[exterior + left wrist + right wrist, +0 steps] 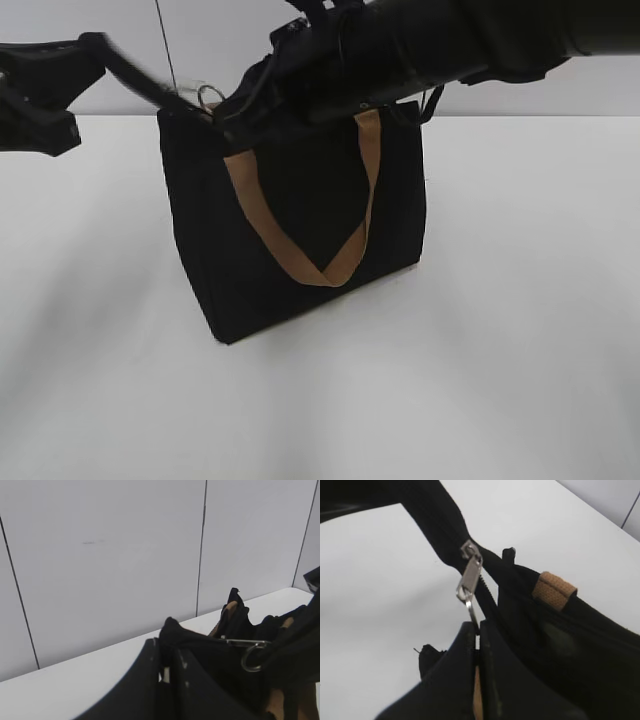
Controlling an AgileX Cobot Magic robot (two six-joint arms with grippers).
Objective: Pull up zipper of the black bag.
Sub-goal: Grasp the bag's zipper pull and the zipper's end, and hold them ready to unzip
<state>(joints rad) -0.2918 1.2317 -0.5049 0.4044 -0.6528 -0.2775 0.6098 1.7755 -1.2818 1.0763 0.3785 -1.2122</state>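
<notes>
The black bag [300, 230] stands upright on the white table with a tan handle [340, 260] hanging down its front. The zipper's silver pull tab [469, 577] hangs from the slider at the bag's top left end, with its ring [210, 97] showing. My right gripper [478, 627] reaches across from the right and is shut on the ring of the pull tab. My left gripper [167, 652] is shut on the black fabric that stretches out to the left from the bag's top. The ring also shows in the left wrist view [252, 657].
The white table [520, 320] spreads around the bag. A pale panelled wall [125, 555] stands behind. The right arm [450, 40] spans the top of the exterior view above the bag. A second tan handle end [554, 590] sits on the bag's top.
</notes>
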